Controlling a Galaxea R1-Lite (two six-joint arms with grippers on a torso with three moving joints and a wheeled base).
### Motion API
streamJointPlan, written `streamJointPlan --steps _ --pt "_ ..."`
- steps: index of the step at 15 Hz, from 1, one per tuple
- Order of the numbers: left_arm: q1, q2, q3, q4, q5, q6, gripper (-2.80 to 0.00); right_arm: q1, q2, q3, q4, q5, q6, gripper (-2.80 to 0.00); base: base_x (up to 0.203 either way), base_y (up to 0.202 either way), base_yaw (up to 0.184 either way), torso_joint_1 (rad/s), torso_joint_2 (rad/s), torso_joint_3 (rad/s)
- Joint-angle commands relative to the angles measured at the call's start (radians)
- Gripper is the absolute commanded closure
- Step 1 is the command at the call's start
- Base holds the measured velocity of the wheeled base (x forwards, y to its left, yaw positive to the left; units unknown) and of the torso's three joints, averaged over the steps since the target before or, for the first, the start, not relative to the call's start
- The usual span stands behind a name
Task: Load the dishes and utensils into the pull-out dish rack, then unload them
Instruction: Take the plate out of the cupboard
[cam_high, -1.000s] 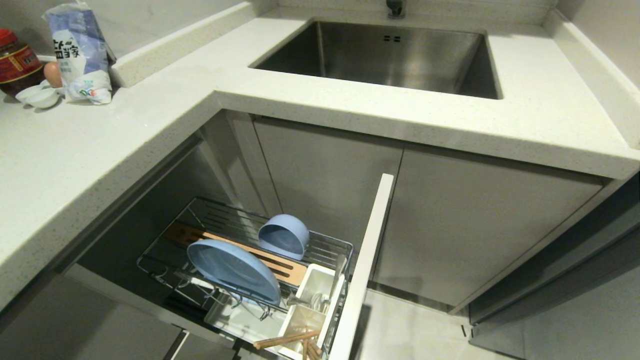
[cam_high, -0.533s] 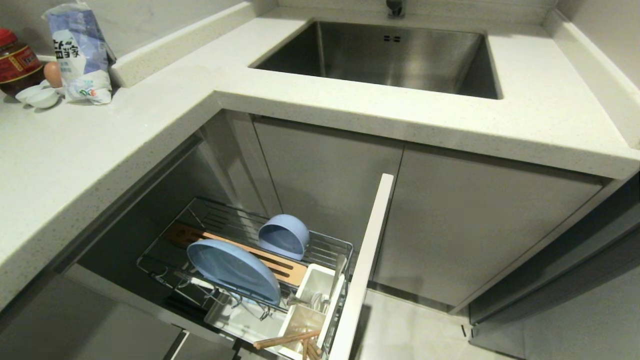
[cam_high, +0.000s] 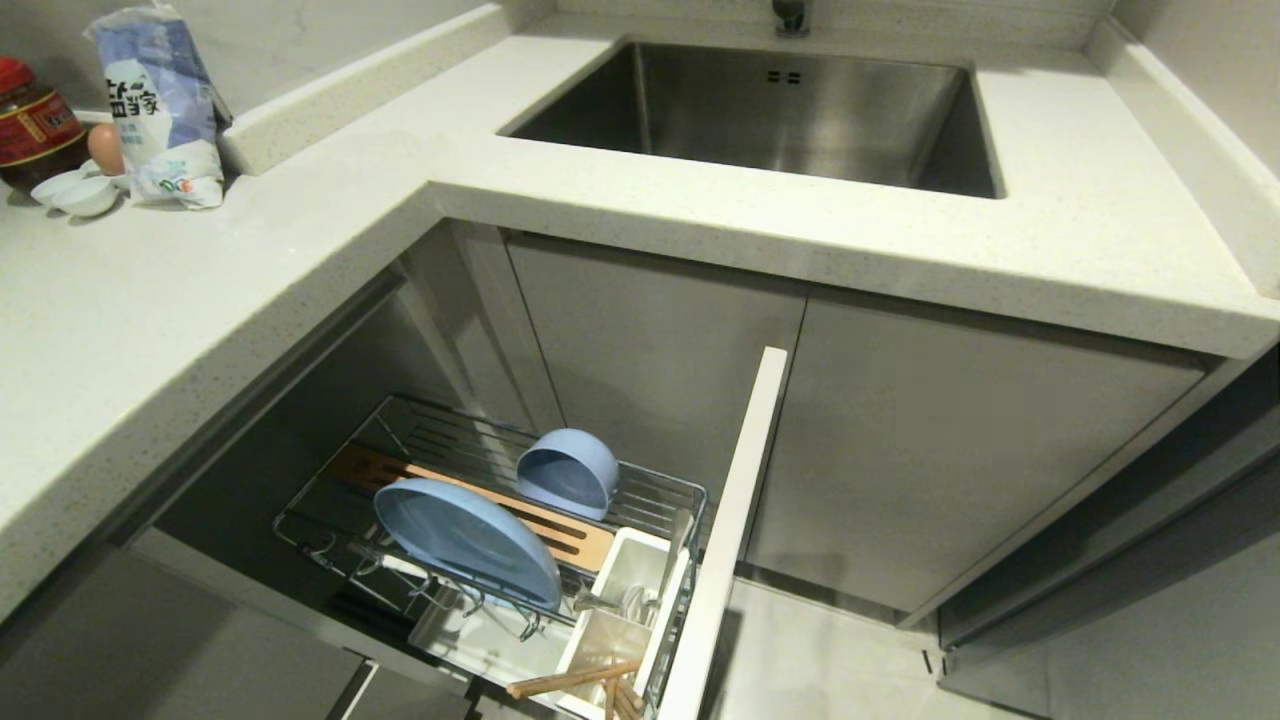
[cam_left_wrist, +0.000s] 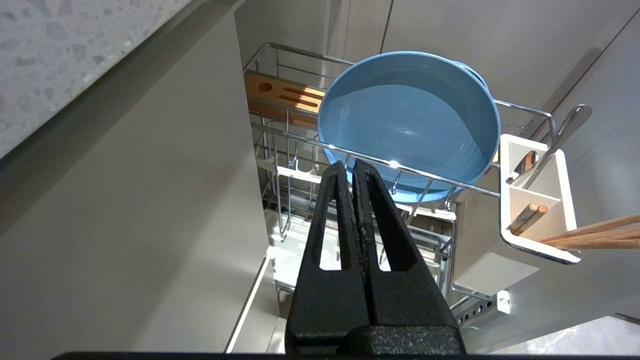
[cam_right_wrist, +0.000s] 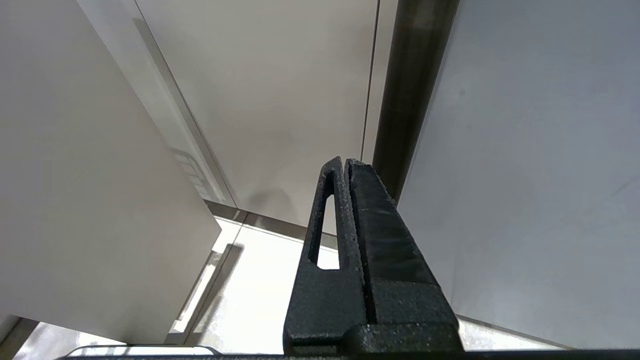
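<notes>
Left gripper (cam_left_wrist: 354, 167): fingers pressed together, nothing between them. Hangs above and outside the rack (cam_left_wrist: 520, 117), tips pointing toward the front rail. Not touching wire or dish.

Right gripper (cam_right_wrist: 345, 165): fingers also closed flat, empty. Faces plain cabinet doors (cam_right_wrist: 280, 90) and a strip of pale floor (cam_right_wrist: 260, 285); well apart from the rack. Neither arm shows in the head view.

Rack pulled out of the corner cabinet, below the counter (cam_high: 800, 240), its pale front panel (cam_high: 735, 500) standing edge-on.

Plate (cam_high: 465, 540): on edge in the front wire slots, leaning, hollow side toward the left gripper.

Bowl (cam_high: 567, 472): on its side behind the plate, just beyond the wooden bar (cam_high: 520, 515), mouth facing forward.

Caddy (cam_high: 625, 620) at the rack's front corner, beside the panel. Spoon (cam_high: 675, 545) stands in the rear compartment, handle sloping up. Chopsticks (cam_high: 575, 680) in the front compartment, ends jutting over the rim at a low slant.

Sink (cam_high: 770, 110) holds nothing visible. Far counter: bag (cam_high: 160, 105), jar (cam_high: 35, 125), egg (cam_high: 105, 148), saucers (cam_high: 75, 190).

Judgement: loading half looks complete, with all four items seated in the rack. Unloading not yet begun; all four remain to be lifted out. Plate is nearest the left gripper, a likely first pick, though its thin rim between wires will want a careful approach.
</notes>
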Motion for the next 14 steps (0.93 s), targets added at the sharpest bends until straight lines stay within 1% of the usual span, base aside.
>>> streamJointPlan --steps 1,14 --pt "0.000 0.001 0.012 0.000 0.000 0.000 0.00 0.000 -0.001 0.026 -0.001 0.000 0.000 0.00 0.000 0.000 0.000 0.000 0.00 0.000" --pt "0.000 0.001 0.012 0.001 0.000 0.000 0.00 0.000 -0.001 0.026 -0.001 0.000 -0.001 0.00 0.000 0.000 0.000 0.000 0.00 0.000"
